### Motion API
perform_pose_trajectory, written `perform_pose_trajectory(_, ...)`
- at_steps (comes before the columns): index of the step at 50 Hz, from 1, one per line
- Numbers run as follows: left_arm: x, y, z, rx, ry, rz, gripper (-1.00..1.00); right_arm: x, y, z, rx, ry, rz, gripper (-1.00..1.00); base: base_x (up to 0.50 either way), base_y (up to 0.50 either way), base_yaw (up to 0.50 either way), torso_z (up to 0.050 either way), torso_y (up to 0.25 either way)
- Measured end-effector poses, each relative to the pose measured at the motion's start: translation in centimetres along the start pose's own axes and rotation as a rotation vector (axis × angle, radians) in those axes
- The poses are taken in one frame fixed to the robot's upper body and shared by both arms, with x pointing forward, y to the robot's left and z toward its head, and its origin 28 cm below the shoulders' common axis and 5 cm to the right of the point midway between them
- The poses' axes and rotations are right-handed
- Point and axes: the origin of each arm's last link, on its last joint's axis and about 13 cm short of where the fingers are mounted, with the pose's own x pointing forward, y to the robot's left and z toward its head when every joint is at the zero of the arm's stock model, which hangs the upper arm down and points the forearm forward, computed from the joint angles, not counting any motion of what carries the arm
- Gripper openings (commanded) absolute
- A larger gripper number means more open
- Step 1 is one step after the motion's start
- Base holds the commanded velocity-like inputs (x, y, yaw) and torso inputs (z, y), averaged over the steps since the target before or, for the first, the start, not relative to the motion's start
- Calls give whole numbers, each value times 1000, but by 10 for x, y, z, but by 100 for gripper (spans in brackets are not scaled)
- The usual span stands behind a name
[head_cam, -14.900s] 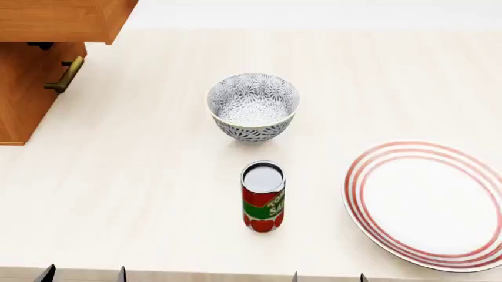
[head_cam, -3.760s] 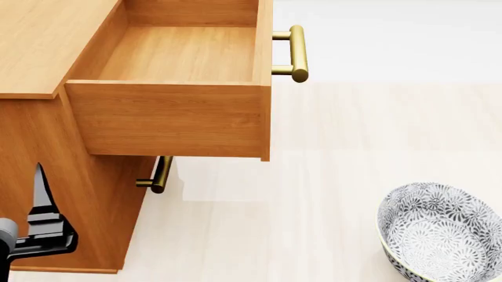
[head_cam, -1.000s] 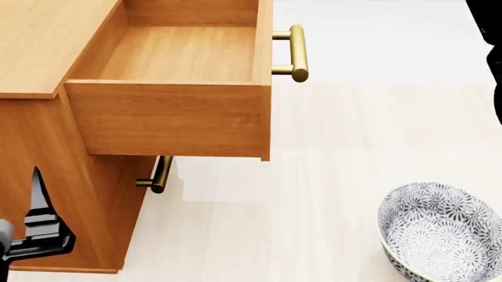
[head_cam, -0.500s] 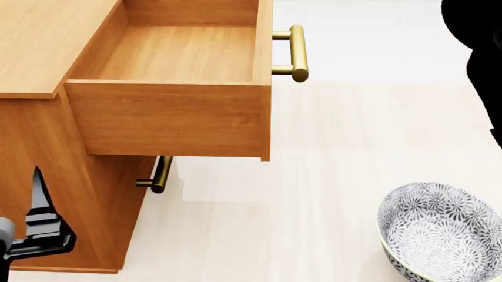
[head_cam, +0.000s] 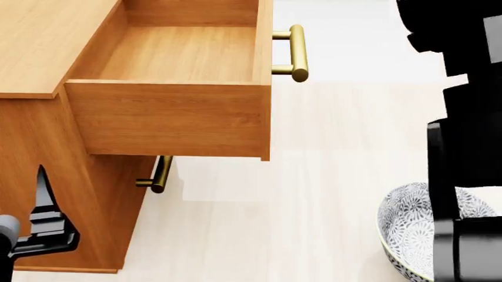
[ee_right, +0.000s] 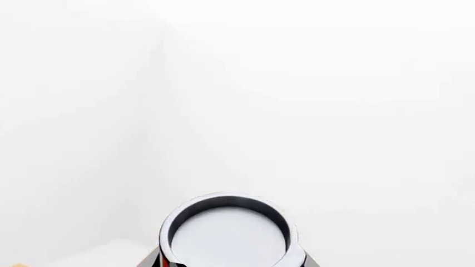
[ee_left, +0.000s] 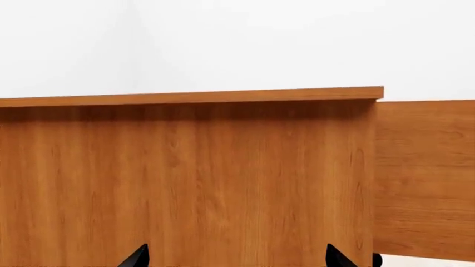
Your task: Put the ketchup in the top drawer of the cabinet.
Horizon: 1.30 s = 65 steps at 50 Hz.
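Right hand: the right wrist view shows the ketchup close under the camera, its silver-grey top facing the lens and a sliver of red label at the picture's lower edge. The can appears held in that hand, with the fingertips showing on either side of it. White wall fills everything behind it.

Head view: the right arm stands as a dark mass at the right edge, in front of part of the patterned bowl on the tabletop.

Left hand: low beside the cabinet side panel, fingers spread apart, holding nothing.

Top drawer: pulled out, interior bare wood, brass handle facing the right arm. The lower drawer handle shows beneath it.
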Motion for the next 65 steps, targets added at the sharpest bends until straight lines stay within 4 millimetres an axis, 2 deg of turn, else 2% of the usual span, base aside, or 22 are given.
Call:
perform_pose_trajectory(9,0,0,-1,-1,3,1,100,20,6,-6,-16,27,12,-100,0,0,0,0,1)
perform_pose_trajectory(24,-2,-1,-2,-5,6,-1,100,32,29,-12,-37,85,55,-100,0,0,0,0,0)
perform_pose_trajectory(45,-3,-1,-6,-14,14,-7,100,35,55,-26,-29,165,150,-100,0,0,0,0,0)
perform_pose_trajectory(65,-2,-2,-9,-9,25,-11,100,30,65,-50,75,298,381,-100,0,0,0,0,0)
